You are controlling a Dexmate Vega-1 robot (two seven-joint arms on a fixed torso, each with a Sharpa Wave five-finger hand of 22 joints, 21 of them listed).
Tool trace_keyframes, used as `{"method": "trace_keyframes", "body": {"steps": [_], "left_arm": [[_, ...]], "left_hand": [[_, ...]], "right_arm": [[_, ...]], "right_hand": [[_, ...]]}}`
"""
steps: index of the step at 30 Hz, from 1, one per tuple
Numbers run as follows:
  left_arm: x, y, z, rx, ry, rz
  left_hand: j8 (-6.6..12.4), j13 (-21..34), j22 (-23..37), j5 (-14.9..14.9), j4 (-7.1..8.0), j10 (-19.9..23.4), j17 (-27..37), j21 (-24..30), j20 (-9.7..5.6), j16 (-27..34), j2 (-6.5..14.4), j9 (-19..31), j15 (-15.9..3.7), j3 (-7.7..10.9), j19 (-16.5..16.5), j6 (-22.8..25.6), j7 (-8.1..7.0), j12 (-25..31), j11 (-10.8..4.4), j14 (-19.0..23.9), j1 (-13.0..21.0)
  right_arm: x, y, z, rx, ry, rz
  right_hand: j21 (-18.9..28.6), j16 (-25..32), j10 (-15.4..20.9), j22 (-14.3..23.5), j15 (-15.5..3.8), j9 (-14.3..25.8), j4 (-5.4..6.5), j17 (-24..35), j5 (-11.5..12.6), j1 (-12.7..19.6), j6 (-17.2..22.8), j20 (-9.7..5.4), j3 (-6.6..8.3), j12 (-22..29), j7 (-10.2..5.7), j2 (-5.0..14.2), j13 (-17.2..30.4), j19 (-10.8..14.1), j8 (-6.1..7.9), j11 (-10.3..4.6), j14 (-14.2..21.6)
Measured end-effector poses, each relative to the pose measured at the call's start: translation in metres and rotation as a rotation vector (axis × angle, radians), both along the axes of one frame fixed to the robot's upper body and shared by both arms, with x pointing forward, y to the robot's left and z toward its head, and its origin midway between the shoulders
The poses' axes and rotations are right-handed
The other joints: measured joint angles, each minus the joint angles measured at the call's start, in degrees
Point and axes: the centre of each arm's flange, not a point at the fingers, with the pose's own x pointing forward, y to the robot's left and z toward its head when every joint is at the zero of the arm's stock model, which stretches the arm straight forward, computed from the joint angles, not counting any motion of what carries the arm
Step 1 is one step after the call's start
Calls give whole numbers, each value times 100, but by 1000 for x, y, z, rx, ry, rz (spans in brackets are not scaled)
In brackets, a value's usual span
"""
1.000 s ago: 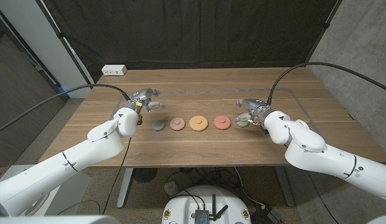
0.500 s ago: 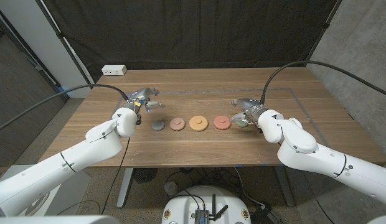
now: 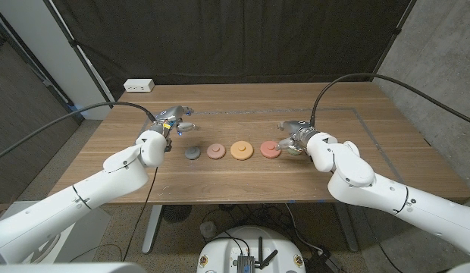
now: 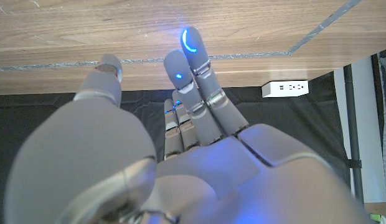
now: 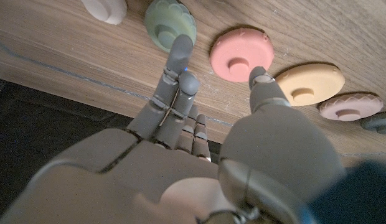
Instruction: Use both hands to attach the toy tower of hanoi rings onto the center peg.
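Several toy rings lie in a row across the table's middle: grey (image 3: 192,153), pink (image 3: 215,151), orange (image 3: 242,150) and salmon (image 3: 271,149). A green ring (image 5: 170,23) lies just past the salmon ring (image 5: 241,53), under my right hand's fingers. My right hand (image 3: 294,137) hovers at the right end of the row with fingers apart and nothing in it; its thumb reaches over the salmon ring, and one fingertip (image 5: 180,45) overlaps the green ring. Contact cannot be told. My left hand (image 3: 174,122) is behind and left of the grey ring, fingers (image 4: 192,59) stretched out, holding nothing.
A pale rounded piece (image 5: 106,7) lies beside the green ring. A white power strip (image 3: 139,85) sits at the table's back left edge. A thin tape line (image 3: 356,114) marks a rectangle on the wooden table (image 3: 371,163). A black curtain hangs behind.
My right hand has moved left along the row, from beside the green ring to over the green and salmon rings. My left hand has hardly moved. The rings lie as before.
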Motion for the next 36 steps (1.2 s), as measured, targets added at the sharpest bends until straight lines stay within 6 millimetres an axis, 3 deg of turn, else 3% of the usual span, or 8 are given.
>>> {"method": "trace_keyframes", "body": {"steps": [36], "left_arm": [[-2, 4, -4, -5, 5, -5]], "left_hand": [[-25, 107, -127, 0, -24, 42, -53, 224, 22, 159, 31, 27, 31, -71, -102, 2, -3, -44, -17, -74, 31]], "right_arm": [[13, 25, -2, -61, 69, -38]], "right_hand": [[232, -21, -83, -237, 9, -1, 0, -220, -19, 38, -151, 30, -173, 3, 69, 38, -43, -112, 1, 84, -90]]}}
